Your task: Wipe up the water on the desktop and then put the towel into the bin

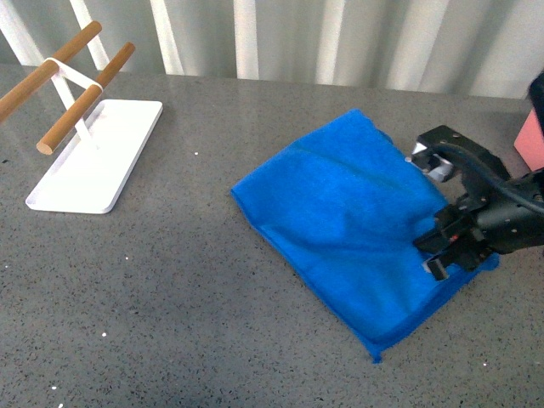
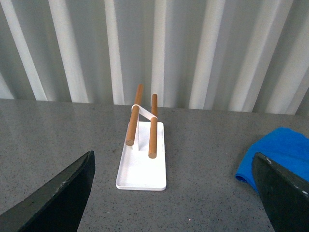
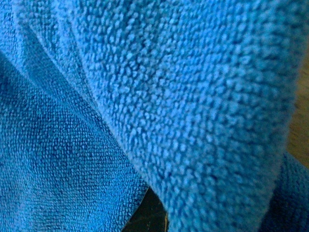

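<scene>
Right gripper pinches the towel at its edge. Such a thin hold may slip as I drag across the desktop.

Nothing readable is showing in any of the three views: no text, label, brand, number or sign is appearing on any surface.
</scene>
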{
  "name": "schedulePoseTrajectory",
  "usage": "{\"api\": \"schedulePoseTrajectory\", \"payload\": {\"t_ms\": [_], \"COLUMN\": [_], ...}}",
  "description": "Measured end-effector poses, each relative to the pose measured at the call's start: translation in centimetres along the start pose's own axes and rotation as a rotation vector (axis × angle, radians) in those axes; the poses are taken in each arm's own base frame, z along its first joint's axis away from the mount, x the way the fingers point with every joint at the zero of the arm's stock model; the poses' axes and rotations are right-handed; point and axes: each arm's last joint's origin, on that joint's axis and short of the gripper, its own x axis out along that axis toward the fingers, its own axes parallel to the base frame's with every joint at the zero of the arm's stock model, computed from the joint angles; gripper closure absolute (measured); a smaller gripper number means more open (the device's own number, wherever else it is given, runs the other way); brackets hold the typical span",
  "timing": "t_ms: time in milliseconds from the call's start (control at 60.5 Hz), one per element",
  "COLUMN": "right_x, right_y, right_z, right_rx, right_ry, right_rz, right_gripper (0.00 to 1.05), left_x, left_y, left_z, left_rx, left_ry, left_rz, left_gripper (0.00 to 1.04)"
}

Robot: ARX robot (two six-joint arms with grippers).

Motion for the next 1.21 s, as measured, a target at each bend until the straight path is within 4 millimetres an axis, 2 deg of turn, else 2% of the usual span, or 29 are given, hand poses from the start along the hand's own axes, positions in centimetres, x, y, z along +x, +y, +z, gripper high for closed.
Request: {"api": "schedulePoseTrajectory", "payload": {"t_ms": [149, 248, 380, 529, 595, 710, 876, 958, 1041, 1206], "right_x": [-1.1, -1.7, -2.6, -4.8, -7.3, -11.4, -19.6, -23.9, -27.2, -32.4], "right_y": [-1.6, -2.2, -2.9, -4.2, -5.5, -7.3, -9.2, -9.8, -10.3, -11.2], "right_z": [-0.4, 0.2, 2.1, 5.0, 7.0, 9.2, 11.8, 12.4, 12.3, 11.0], "right_rx": [0.002, -0.009, -0.034, -0.061, -0.062, -0.07, -0.073, -0.08, -0.079, -0.063], "right_ry": [-0.002, -0.012, -0.042, -0.086, -0.126, -0.192, -0.333, -0.389, -0.422, -0.466], "right_rz": [-0.055, -0.09, -0.137, -0.199, -0.253, -0.333, -0.473, -0.555, -0.615, -0.702], "right_gripper": [1.02, 1.02, 1.02, 1.02, 1.02, 1.02, 1.02, 1.02, 1.02, 1.02], "left_x": [0.0, 0.0, 0.0, 0.0, 0.0, 0.0, 0.0, 0.0, 0.0, 0.0], "left_y": [0.0, 0.0, 0.0, 0.0, 0.0, 0.0, 0.0, 0.0, 0.0, 0.0], "left_z": [0.0, 0.0, 0.0, 0.0, 0.0, 0.0, 0.0, 0.0, 0.0, 0.0], "left_rx": [0.0, 0.0, 0.0, 0.0, 0.0, 0.0, 0.0, 0.0, 0.0, 0.0], "left_ry": [0.0, 0.0, 0.0, 0.0, 0.0, 0.0, 0.0, 0.0, 0.0, 0.0], "left_rz": [0.0, 0.0, 0.0, 0.0, 0.0, 0.0, 0.0, 0.0, 0.0, 0.0], "left_gripper": [0.07, 0.07, 0.07, 0.07, 0.07, 0.07, 0.07, 0.07, 0.07, 0.07]}}
